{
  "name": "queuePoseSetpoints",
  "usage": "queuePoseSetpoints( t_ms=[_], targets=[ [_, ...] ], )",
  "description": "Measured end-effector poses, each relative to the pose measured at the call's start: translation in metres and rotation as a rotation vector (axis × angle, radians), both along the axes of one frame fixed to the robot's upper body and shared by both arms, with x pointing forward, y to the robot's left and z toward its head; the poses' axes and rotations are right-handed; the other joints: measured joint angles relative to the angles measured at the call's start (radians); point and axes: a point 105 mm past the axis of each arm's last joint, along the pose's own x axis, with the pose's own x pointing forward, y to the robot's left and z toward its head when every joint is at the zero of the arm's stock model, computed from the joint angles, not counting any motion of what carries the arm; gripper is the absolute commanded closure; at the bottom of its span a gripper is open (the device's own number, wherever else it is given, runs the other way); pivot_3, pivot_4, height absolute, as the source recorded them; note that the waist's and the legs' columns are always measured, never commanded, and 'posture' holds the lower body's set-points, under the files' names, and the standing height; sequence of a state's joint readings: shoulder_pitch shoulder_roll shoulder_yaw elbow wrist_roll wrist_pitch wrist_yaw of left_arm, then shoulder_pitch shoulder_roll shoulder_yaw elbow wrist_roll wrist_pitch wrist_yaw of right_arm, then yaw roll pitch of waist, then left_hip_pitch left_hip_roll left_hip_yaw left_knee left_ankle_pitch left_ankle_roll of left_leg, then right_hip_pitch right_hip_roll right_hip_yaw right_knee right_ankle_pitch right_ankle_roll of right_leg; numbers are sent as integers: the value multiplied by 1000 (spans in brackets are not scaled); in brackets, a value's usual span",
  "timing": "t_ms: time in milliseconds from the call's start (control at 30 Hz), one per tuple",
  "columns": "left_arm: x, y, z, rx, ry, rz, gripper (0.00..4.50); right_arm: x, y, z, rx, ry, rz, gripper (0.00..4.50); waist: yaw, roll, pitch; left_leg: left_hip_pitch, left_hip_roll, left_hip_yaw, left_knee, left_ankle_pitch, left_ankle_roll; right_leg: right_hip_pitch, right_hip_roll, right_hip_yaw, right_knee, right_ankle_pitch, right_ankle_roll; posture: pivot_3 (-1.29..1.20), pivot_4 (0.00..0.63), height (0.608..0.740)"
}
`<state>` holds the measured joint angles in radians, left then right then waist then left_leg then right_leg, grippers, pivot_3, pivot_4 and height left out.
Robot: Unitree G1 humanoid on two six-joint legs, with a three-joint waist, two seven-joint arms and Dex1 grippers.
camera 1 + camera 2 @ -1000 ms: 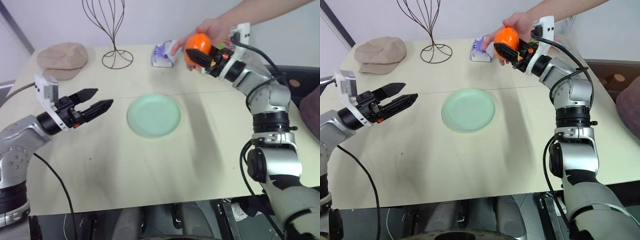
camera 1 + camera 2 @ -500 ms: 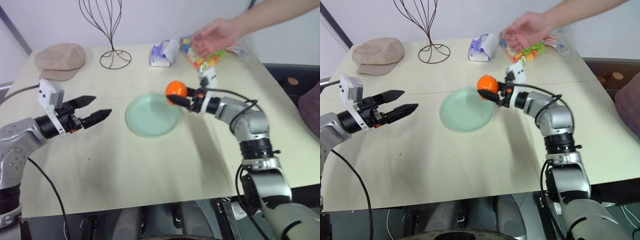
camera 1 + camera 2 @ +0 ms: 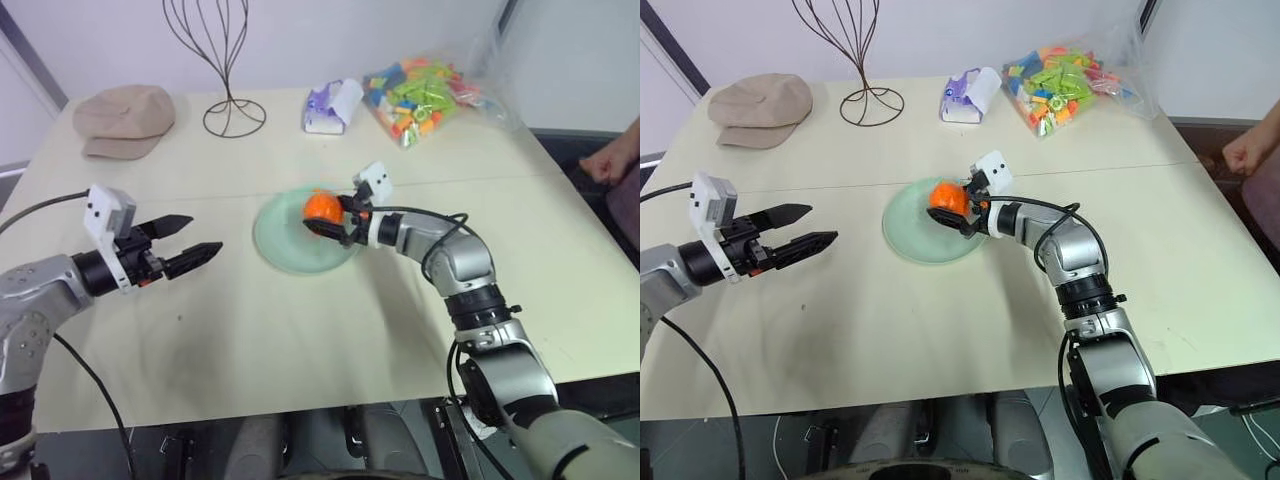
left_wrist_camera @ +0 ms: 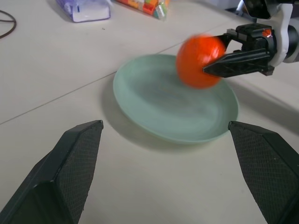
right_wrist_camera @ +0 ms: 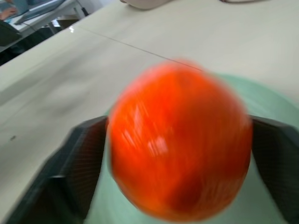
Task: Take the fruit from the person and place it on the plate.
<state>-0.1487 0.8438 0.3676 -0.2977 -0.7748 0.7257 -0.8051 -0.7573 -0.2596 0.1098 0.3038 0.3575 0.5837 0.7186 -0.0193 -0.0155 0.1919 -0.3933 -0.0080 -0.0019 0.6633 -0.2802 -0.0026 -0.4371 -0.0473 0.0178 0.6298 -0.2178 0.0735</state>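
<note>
The bright orange fruit (image 3: 322,207) is over the right part of the pale mint-green plate (image 3: 284,243), low above it; whether it touches the plate I cannot tell. My right gripper (image 3: 329,221) is opening around the fruit (image 5: 180,140), its black fingers (image 4: 238,60) on either side. My left gripper (image 3: 198,245) hovers open to the left of the plate (image 4: 159,109), nothing between its fingers. The person's hand (image 3: 1246,152) is a fist at the far right edge, well off the table.
A clear bag of multicoloured blocks (image 3: 425,92) and a purple-white tissue pack (image 3: 331,106) lie at the back. A wire stand (image 3: 226,70) and a tan cap (image 3: 126,118) sit at the back left. A seam crosses the table behind the plate.
My right gripper has carried the fruit down and left, from high at the back right to low over the plate. The person's hand has drawn back to the far right. The left gripper came down a little.
</note>
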Motion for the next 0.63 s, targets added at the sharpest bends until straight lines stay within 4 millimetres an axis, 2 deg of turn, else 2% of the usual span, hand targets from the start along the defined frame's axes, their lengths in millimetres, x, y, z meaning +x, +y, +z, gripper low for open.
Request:
queuePoseSetpoints(
  t_ms=[167,267,400,533,633],
  targets=[
    [-1,1,-3,11,1,8,0,1,-1,2,10,-7,-11,51,-1,0,0,0,0,0,0,0,0,0,0,0,0,0,0,0,150,740],
    [2,3,-2,15,-16,28,0,6,-9,11,16,-32,-40,51,0,0,0,0,0,0,0,0,0,0,0,0,0,0,0,0,150,740],
    [15,22,5,3,-80,150,0,10,-44,42,11,-116,-120,51,7,0,0,0,0,0,0,0,0,1,-1,0,-1,0,0,0,150,740],
    [21,44,2,7,-95,243,0,2,-86,72,7,-178,-197,51,5,0,0,-1,0,0,-1,0,0,0,-1,-1,-1,0,0,0,150,740],
    [17,59,-14,20,-62,296,0,-13,-128,75,-19,-179,-286,51,7,0,0,-1,0,0,-2,0,0,0,-1,0,-3,0,0,0,150,740]
  ],
)
